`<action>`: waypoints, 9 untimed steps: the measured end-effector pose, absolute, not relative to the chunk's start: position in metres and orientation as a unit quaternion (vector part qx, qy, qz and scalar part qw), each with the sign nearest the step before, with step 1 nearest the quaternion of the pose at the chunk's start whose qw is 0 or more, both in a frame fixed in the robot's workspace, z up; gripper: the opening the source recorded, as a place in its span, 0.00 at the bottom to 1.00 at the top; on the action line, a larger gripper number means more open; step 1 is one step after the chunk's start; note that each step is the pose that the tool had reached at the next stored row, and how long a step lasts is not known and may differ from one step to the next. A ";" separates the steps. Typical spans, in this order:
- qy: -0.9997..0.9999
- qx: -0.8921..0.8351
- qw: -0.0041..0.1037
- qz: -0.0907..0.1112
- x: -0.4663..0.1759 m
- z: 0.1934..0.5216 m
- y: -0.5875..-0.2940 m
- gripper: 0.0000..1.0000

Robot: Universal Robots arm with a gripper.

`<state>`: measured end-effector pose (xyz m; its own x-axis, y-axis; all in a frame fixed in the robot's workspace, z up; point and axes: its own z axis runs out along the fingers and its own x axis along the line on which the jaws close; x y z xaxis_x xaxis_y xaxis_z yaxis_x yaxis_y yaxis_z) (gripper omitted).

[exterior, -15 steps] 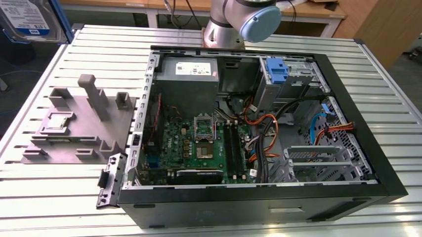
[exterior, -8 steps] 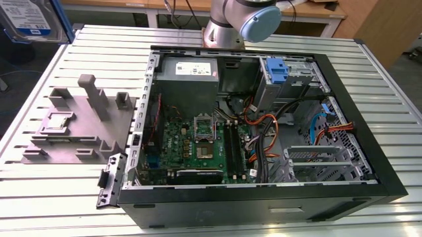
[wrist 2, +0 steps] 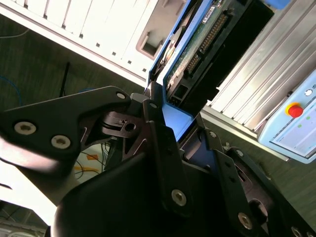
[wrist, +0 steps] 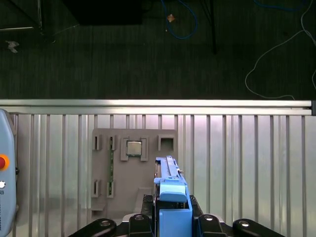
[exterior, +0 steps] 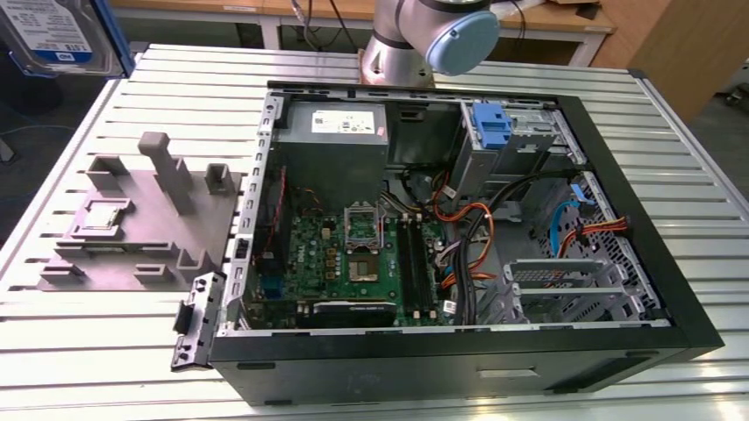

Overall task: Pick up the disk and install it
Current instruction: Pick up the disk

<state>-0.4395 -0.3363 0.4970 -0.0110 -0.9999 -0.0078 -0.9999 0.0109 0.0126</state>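
In the exterior view the disk (exterior: 53, 33) hangs in the air at the upper left, off the table's corner, showing its silver body and white-and-blue label. In both wrist views my gripper (wrist: 173, 207) (wrist 2: 175, 121) is shut on the disk, with its black fingers (wrist 2: 155, 113) clamped on the drive's blue side rail (wrist: 172, 195). The second wrist view shows the disk's green circuit board (wrist 2: 197, 44) above the fingers. The open computer case (exterior: 655, 263) lies on the table at the exterior view's right, well away from the disk.
A grey fixture plate (exterior: 140, 237) (wrist: 128, 177) lies beside the case and holds a small square chip (exterior: 103, 213) (wrist: 134, 148). A tall blue bracket (exterior: 492, 123) stands in the case's drive bay. A pendant with a red button (wrist 2: 295, 110) rests on the ribbed table (exterior: 94, 368).
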 end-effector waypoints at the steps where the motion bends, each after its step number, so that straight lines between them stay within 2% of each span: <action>1: -0.711 0.703 0.002 -0.007 -0.439 0.497 -0.336 0.36; 9: -0.711 0.703 0.002 -0.007 -0.438 0.497 -0.337 0.36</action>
<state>-0.4382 -0.3374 0.4969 -0.0110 -0.9999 -0.0078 -0.9999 0.0109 0.0125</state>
